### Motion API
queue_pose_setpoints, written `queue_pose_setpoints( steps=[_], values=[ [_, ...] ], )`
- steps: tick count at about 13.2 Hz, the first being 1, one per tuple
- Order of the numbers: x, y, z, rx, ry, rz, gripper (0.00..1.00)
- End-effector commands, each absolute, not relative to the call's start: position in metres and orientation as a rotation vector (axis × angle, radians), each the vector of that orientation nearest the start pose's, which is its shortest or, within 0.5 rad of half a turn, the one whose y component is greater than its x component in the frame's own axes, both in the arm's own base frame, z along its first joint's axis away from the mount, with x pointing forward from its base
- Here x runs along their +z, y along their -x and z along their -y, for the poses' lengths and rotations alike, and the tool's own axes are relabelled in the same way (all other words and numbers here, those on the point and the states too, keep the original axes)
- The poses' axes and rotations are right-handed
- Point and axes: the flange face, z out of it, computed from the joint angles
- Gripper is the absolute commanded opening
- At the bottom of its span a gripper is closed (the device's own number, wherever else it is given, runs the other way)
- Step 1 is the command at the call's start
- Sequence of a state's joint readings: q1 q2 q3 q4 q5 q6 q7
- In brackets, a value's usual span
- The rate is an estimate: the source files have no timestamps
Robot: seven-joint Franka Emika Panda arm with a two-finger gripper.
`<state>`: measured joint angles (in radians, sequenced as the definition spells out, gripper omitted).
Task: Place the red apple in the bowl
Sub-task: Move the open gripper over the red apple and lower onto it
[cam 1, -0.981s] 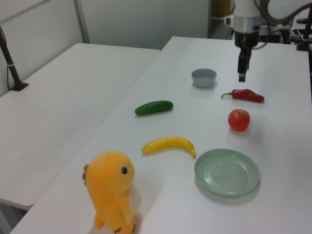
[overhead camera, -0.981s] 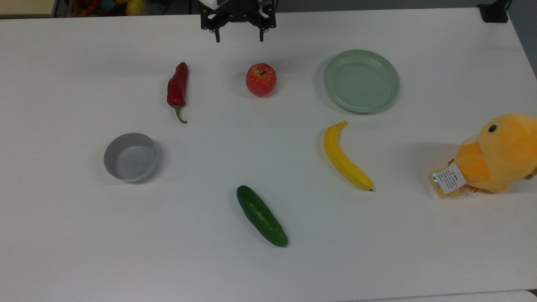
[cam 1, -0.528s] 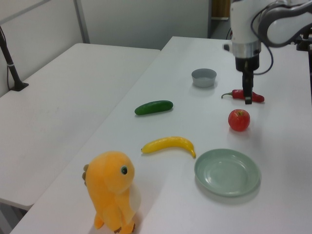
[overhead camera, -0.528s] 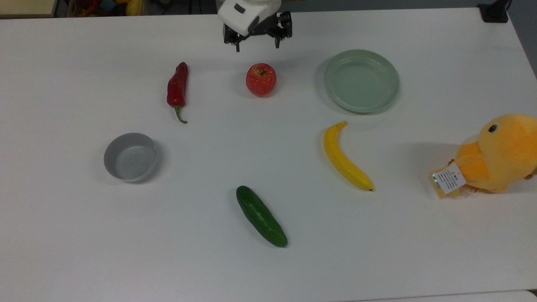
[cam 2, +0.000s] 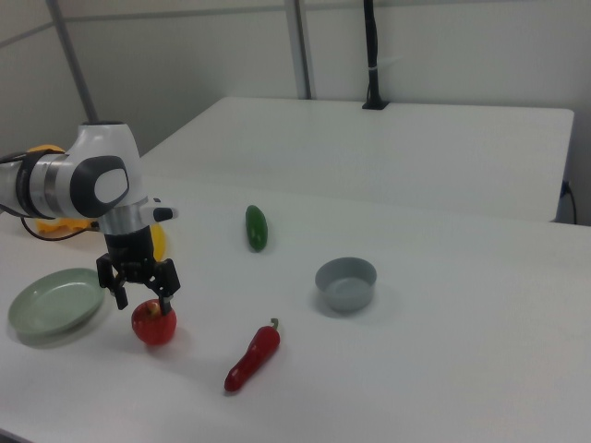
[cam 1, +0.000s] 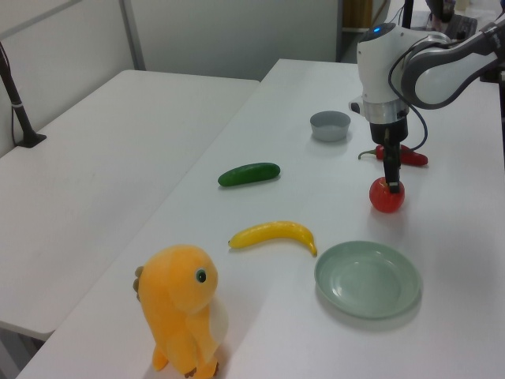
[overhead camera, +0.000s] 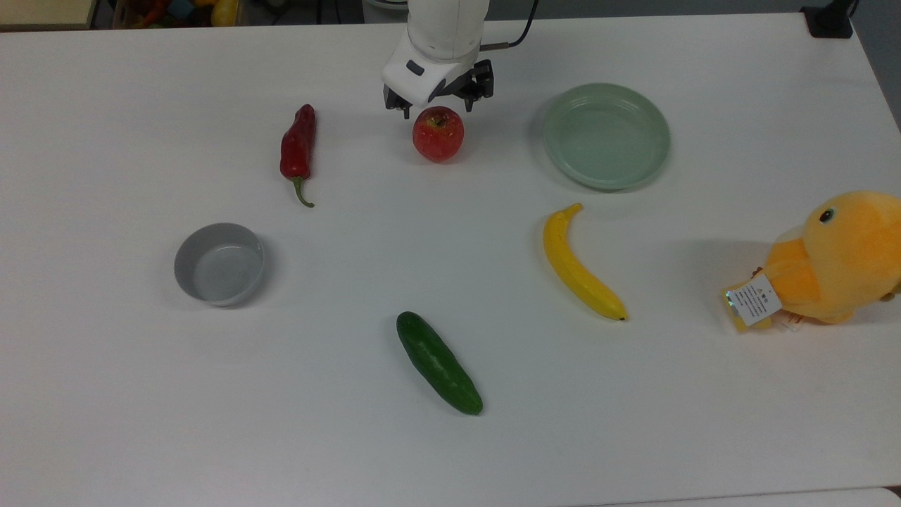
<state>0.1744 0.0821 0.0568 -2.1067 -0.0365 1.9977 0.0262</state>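
A white worktop (overhead camera: 450,451) carries everything, with a second white table and grey partition walls behind it in the left view and the right view. The red apple (overhead camera: 438,134) serves here as the landmark. It stands upright on the worktop, stem dimple up. To the top view's left of the apple lies a dark red chili pepper (overhead camera: 298,146), and to the top view's right of the apple sits a pale green plate (overhead camera: 607,136); both are apart from the apple. The bowl (overhead camera: 219,263) is well apart from the apple, lower and toward the top view's left, beyond the chili pepper, and it holds nothing. A banana (overhead camera: 579,267), a cucumber (overhead camera: 438,362) and an orange plush duck (overhead camera: 838,258) lie farther from the apple and are no part of the job.

The tool (cam 2: 140,297) hangs directly over the apple with its two fingers spread wider than the fruit, one on each side of the top. It holds nothing. In the right view the fingertips are level with the upper part of the apple.

The step in hand seems to be the approach for the grasp. The next move probably calls for a little more descent, until the fingers reach the widest part of the apple, and then a centred closing, because a round fruit can roll away if one finger touches first. After this come the lift and the carry toward the bowl, passing over the chili pepper.
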Motion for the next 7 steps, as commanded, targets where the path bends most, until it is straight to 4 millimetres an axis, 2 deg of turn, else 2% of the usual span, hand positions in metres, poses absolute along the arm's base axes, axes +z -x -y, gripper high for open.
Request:
queue_pose_setpoints(
  steps=[1,7],
  values=[
    [0.358,-0.526,-0.120,0.257,3.171,0.399,1.00],
    [0.341,-0.528,-0.123,0.299,3.177,0.416,1.00]
  ],
)
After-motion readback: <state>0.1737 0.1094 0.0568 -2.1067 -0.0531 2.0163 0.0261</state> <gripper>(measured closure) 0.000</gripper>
